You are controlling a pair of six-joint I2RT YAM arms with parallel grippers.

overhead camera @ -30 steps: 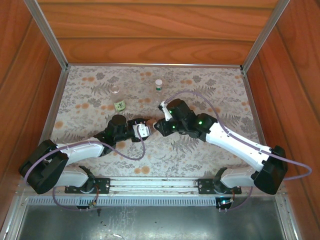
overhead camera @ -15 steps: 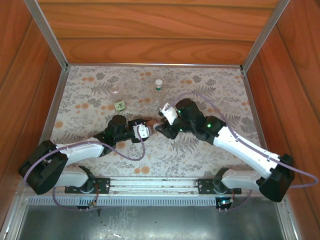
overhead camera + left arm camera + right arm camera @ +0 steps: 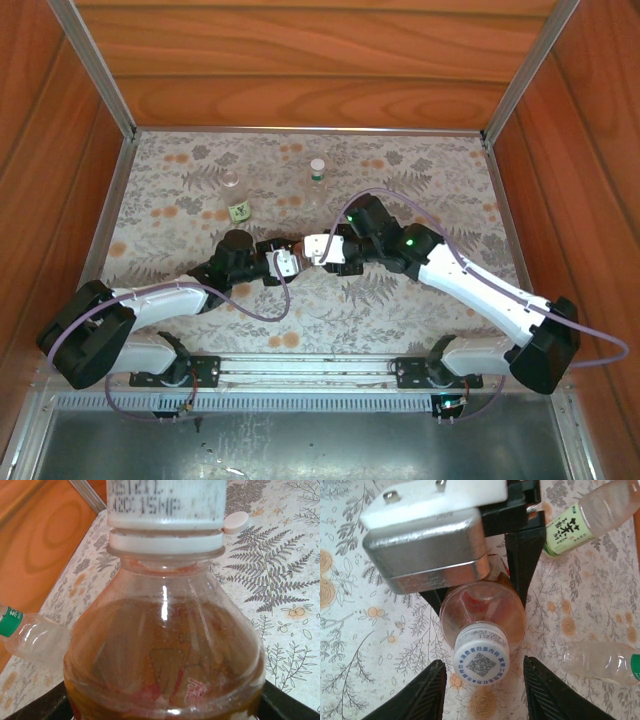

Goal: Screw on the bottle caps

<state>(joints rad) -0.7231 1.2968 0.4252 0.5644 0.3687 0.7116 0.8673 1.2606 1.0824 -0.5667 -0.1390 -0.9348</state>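
Cap [image 3: 481, 662] sits on the amber bottle [image 3: 165, 650], over the middle of the surface [image 3: 420, 180]. Left pincer [image 3: 477, 599] pinches the bottle's body, mouth aimed at the right arm, likely to stop it spinning. Right pincer [image 3: 484, 667] is spread, one finger on either side of the cap, clear of it. It looks lined up to close and twist.

bottle [image 3: 165, 645]: clear glossy plastic | cap [image 3: 481, 661]: matt plastic, ribbed side | mat [image 3: 400, 170]: matt printed cloth | walls [image 3: 300, 70]: smooth glossy wood | right fingers [image 3: 427, 690]: matt black plastic | block [image 3: 430, 555]: brushed metal
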